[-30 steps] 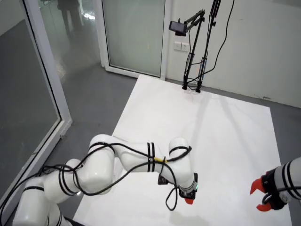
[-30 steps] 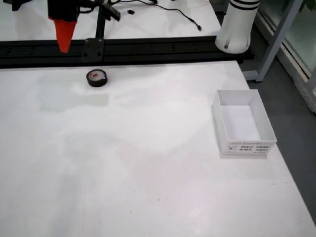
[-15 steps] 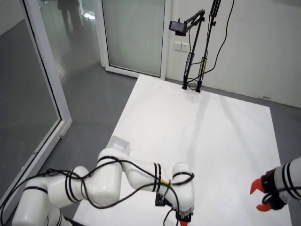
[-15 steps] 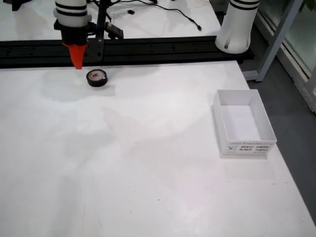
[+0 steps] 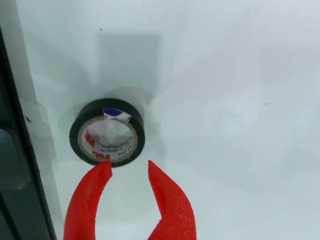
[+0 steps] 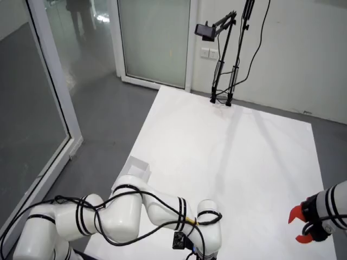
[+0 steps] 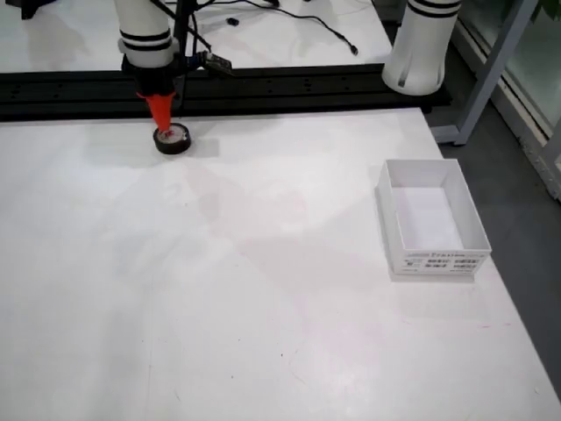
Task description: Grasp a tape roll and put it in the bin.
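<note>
In the view that rides on the gripper, a black tape roll (image 5: 107,132) with a white 3M core lies flat on the white table. My gripper (image 5: 127,170) is open, its two red fingers just short of the roll's near rim with nothing between them. In the view across the table, the red gripper (image 7: 163,125) points down right behind the tape roll (image 7: 173,139) at the far left. The white bin (image 7: 432,217) stands open and apart at the right. In the high view behind the arm, the arm (image 6: 162,214) hides both gripper and roll.
A black rail (image 7: 289,88) runs along the table's far edge just behind the roll, also seen as a dark rail (image 5: 15,165) in the gripper view. A second arm's white base (image 7: 425,44) stands at the far right, and its red gripper (image 6: 303,225) stays still. A camera stand (image 6: 222,54) is at the table's end.
In the view across the table, my gripper has moved right and come down from above the rail to just behind the tape roll. The roll and the bin have not moved.
</note>
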`<state>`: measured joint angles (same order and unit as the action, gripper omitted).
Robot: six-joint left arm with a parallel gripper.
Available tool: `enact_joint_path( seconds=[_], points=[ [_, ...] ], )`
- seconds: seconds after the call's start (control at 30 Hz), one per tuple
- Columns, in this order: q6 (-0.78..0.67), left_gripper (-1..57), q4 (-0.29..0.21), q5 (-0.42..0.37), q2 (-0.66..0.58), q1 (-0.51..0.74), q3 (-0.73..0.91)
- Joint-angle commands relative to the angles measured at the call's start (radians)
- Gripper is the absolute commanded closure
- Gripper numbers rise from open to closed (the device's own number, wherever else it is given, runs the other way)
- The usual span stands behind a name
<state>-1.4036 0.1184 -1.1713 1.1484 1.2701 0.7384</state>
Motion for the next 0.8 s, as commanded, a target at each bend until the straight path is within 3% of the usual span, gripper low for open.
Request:
enact_joint_path(
  seconds=[0.03,0.8],
  points=[
    [-0.043,40.2,0.014,0.019,0.007,-0.008,0.042],
    [-0.049,39.4,0.017,0.096,0.06,-0.02,0.047]
  ],
)
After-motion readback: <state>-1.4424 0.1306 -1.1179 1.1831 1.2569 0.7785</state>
